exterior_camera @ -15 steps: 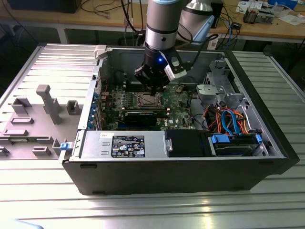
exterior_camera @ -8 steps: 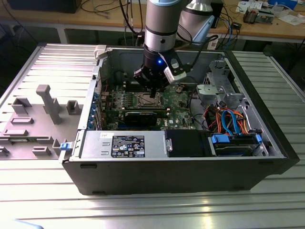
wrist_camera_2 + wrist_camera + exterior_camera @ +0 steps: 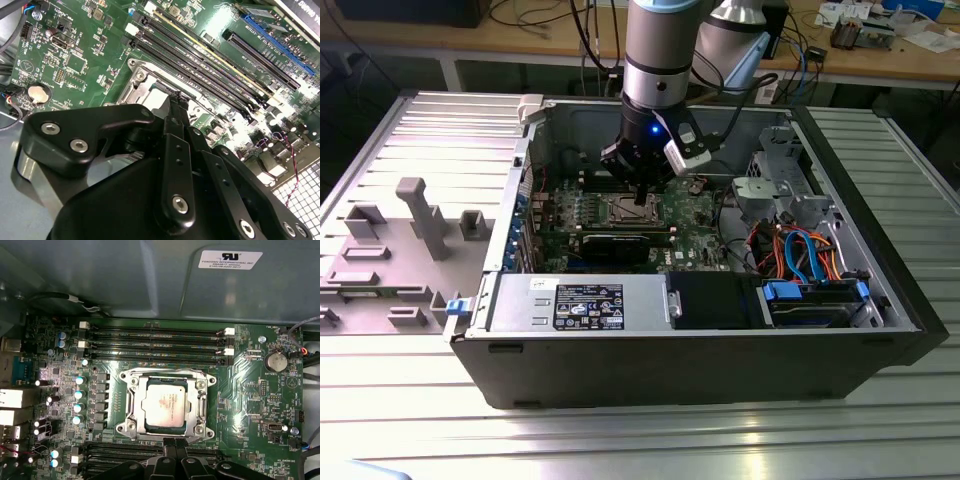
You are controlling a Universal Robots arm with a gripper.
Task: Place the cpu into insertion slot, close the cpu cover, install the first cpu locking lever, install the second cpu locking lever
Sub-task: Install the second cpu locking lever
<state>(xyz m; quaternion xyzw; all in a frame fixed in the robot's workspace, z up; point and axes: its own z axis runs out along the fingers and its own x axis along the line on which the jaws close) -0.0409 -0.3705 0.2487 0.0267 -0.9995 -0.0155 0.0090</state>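
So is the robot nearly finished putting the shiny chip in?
Partway, it looks. Done: the cpu lies flat in the insertion slot, and the cpu cover seems to be down around it. In hand: the tool is at the slot's edge. Left: I cannot tell whether the locking levers are latched.

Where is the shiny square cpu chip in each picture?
Exterior view: the cpu sits in the insertion slot on the green board, just under the gripper.
First wrist view: the cpu lies mid-board inside the silver cpu cover.
Second wrist view: the silver frame peeks out behind the gripper; I cannot make out the chip.
Shared landmark: the long memory slots.
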